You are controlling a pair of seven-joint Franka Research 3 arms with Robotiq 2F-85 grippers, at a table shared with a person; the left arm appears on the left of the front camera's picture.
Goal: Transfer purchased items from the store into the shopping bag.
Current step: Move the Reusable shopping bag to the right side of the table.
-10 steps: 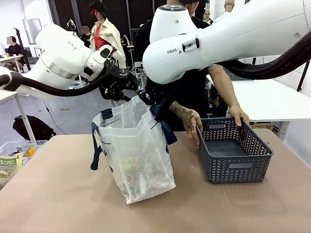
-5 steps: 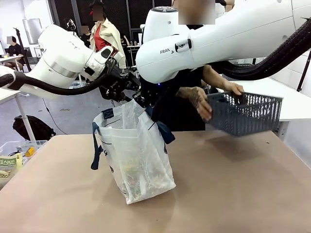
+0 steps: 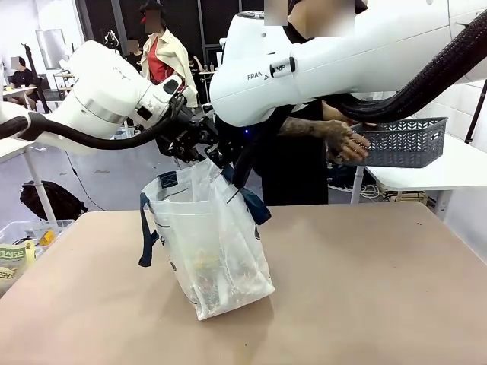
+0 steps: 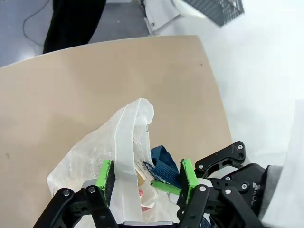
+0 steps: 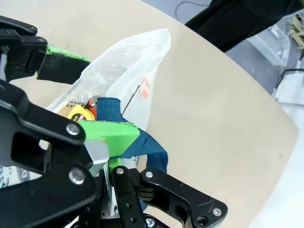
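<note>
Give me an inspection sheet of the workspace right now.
Surface: tan table, bare around the bag.
Job's things: bag upright with items inside; basket held off the table by a person's hand.
Clutter: bin of packets at the left edge.
Grippers: left gripper jaws apart around the bag's rim; right gripper shut on blue handle.
Cables: black hoses along both arms.
Surroundings: side table.

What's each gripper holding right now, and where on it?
Right gripper: shut on the shopping bag by its navy strap handle near the rim. Left gripper: jaws astride the bag's top edge; a firm pinch cannot be told.
</note>
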